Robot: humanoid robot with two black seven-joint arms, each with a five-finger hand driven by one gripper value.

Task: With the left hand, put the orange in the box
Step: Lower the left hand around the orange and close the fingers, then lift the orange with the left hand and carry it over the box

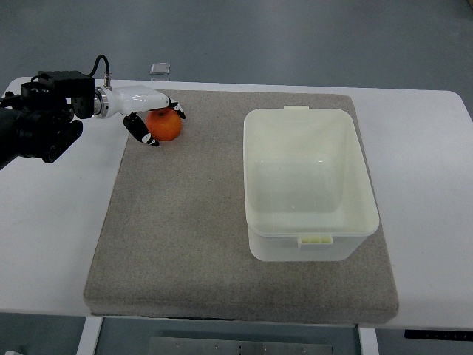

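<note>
The orange [164,124] sits at the far left of the mat [222,244], with the left hand [148,115] curled around it, fingers [140,132] gripping its sides. Round, firm and smooth, it could roll; holding it across the middle seems safest.

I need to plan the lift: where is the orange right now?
In the top view, the orange sits on the mat's far-left corner, between the left hand's fingers, left of the box.
</note>
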